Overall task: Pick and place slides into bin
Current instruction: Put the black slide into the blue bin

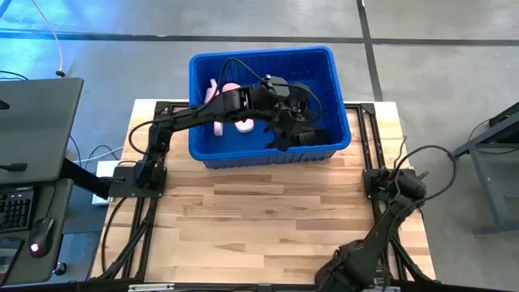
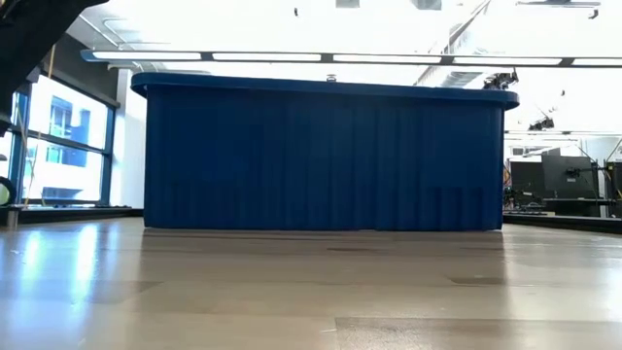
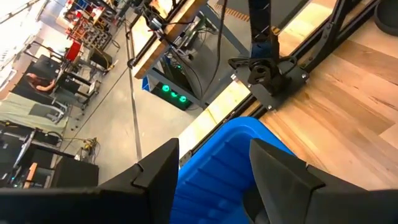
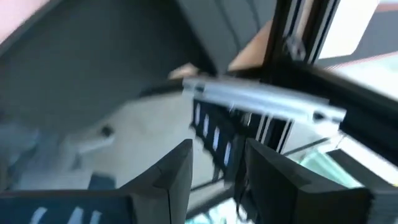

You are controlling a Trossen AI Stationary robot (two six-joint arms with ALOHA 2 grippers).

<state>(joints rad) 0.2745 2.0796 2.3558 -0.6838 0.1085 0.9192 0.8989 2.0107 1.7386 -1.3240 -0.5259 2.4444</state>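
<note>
- Bin [image 1: 203, 150] sits at the far middle of the tabletop [image 1: 259, 219]. No slides left on the wood in the high view.
- Pale pink slides [image 1: 223, 122] lie inside the bin at its left; something dark under the arm at the right end is probably the black slides, can't confirm, arm covers it.
- Left gripper [image 1: 284, 130] reaches over the bin's right half. Left wrist view: fingers [image 3: 280, 177] apart with nothing between them, blue rim below.
- Looks like the task is at or near its end: pickup done, only arm retreat left, as far as these views go.
- Right gripper [image 4: 214, 174] moving at the near right edge, clear of the bin; fingers apart, empty.
- Around: desk with keyboard off the left edge, cables, black frame rails along both tabletop sides. Nothing blocks the way out of the bin except its own rim.
</note>
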